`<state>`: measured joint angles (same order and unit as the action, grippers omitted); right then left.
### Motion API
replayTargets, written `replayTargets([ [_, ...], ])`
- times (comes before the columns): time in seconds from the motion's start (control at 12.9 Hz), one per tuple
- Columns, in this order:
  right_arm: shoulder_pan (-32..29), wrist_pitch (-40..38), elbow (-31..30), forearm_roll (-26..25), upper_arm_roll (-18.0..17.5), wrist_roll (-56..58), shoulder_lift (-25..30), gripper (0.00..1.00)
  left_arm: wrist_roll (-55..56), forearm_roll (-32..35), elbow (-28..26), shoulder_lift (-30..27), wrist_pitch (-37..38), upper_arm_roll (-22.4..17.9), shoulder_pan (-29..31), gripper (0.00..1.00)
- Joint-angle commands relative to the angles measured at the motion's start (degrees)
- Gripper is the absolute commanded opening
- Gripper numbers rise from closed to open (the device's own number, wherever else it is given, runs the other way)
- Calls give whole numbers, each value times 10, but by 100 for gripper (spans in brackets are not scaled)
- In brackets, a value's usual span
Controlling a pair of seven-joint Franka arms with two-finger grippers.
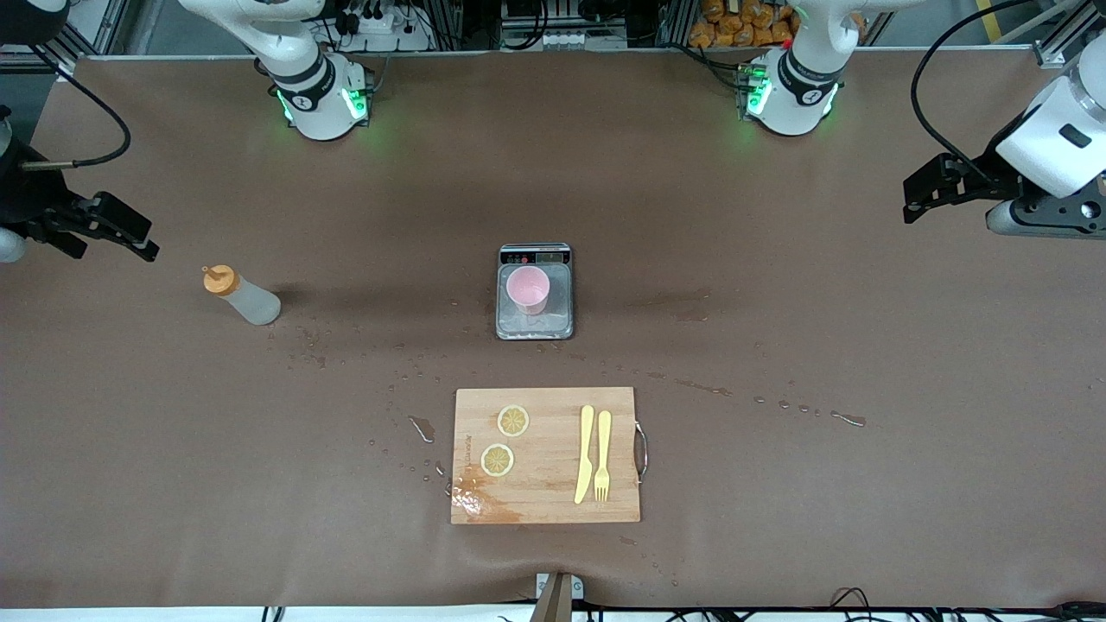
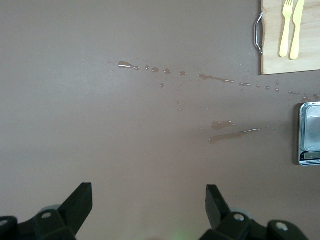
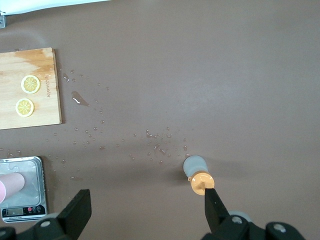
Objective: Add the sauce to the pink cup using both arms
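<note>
Wet table, both grippers raised, sauce bottle and pink cup well apart.

Table (image 1: 173,484): droplets scattered; slip risk for anything gripped wet; cutting board (image 1: 546,455) nearer the front camera, damp at one corner; scale (image 1: 535,292) central, easily nudged; sauce bottle (image 1: 243,295) upright toward the right arm's end, contents unclear, prone to tipping; pink cup (image 1: 528,289) on scale, contents not visible; right gripper (image 3: 145,210) spread wide near bottle; left gripper (image 2: 149,202) spread wide over bare table.
</note>
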<state>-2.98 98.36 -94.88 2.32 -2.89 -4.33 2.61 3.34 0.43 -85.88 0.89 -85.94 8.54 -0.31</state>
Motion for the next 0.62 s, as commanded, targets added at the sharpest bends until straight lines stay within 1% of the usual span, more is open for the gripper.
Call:
replayTargets([
  [0.0, 6, -4, 16, -14, 2, -12, -8, 100, -1, 4, 11, 4, 1, 2, 1, 100],
  [0.54, 5, -5, 19, -14, 1, -13, -14, 100, -1, 4, 10, 4, 1, 2, 1, 100],
])
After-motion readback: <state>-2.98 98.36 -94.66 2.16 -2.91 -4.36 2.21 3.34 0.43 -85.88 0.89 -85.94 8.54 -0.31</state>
